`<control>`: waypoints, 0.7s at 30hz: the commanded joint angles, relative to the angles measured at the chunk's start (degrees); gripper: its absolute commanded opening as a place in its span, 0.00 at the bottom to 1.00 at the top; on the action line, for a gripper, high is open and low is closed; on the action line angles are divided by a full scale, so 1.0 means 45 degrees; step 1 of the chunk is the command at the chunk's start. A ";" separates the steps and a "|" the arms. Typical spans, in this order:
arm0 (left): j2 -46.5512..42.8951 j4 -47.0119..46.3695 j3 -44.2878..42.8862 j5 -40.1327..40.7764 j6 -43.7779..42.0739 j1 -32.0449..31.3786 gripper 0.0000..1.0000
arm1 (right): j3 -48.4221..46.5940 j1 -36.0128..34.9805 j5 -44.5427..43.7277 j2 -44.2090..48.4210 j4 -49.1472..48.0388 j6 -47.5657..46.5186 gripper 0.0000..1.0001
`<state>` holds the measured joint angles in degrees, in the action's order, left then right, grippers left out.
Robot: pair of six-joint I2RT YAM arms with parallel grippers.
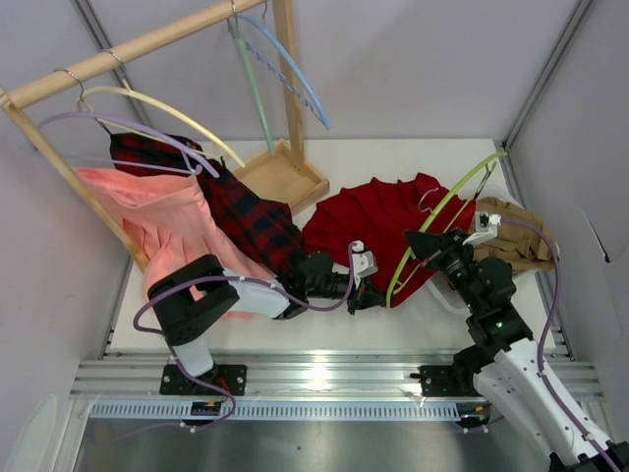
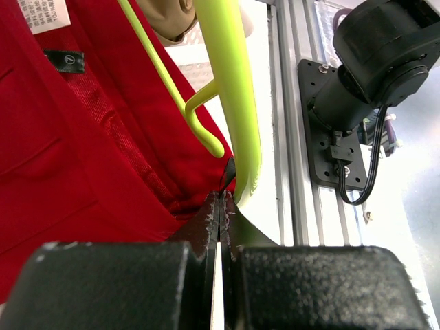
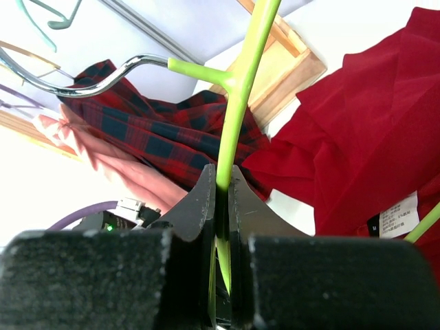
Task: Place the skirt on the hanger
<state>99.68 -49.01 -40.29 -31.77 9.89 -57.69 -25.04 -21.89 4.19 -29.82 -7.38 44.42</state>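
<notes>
Left gripper (image 2: 221, 201) is pinched right down, jaws together on the edge of the skirt (image 1: 378, 216), with red cloth bunched at its tips and spreading away to its left and ahead. Tight on its right flank: the hanger (image 3: 237, 96) runs past there, the lime bar all but brushing the fingers, and a small lime prong curls in just ahead of the tips. Beyond that bar, further right, comes a strip of white table (image 1: 393, 162), then the aluminium rail (image 2: 295, 137) and the right arm's base motor (image 2: 375, 55) bolted to it. So that side is hemmed in by hardware. Over to the right gripper (image 3: 222, 180): clamped hard on the hanger's lime bar, which rises straight out from between its jaws and forks off to the silver hook (image 3: 103, 81) on its upper left. The skirt lies on the table to this gripper's right, with a white label (image 3: 399, 216) showing low on that side. Ahead and to its left things are crowded, the plaid skirt (image 3: 158, 130) and the pink skirt (image 3: 117, 175) draping down from the wooden rack (image 1: 128, 54). The rack's wooden foot (image 3: 292, 72) sits straight ahead beyond the bar. From above, the two grippers sit close, the hanger's lower end reaching down beside the left one near the table's front edge. A tan garment (image 1: 516, 241) is heaped just beside the right wrist, toward the side wall. The clearest open table lies on the near side of both tools, between them and the front rail.
</notes>
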 commanded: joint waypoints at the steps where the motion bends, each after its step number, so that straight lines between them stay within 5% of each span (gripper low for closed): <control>1: -0.0647 -0.1608 -0.0577 -0.1338 -0.0167 -0.0051 0.00 | 0.0193 0.0040 -0.0148 0.0221 -0.1466 -0.0243 0.00; 21: -0.0491 -0.1822 -0.1319 -0.2042 0.0379 -0.0031 0.00 | 0.0876 -0.0038 -0.0168 0.0943 -0.2150 -0.0497 0.00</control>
<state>99.63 -48.88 -43.11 -34.92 10.46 -57.39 -21.32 -21.93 5.02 -26.70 -12.40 44.95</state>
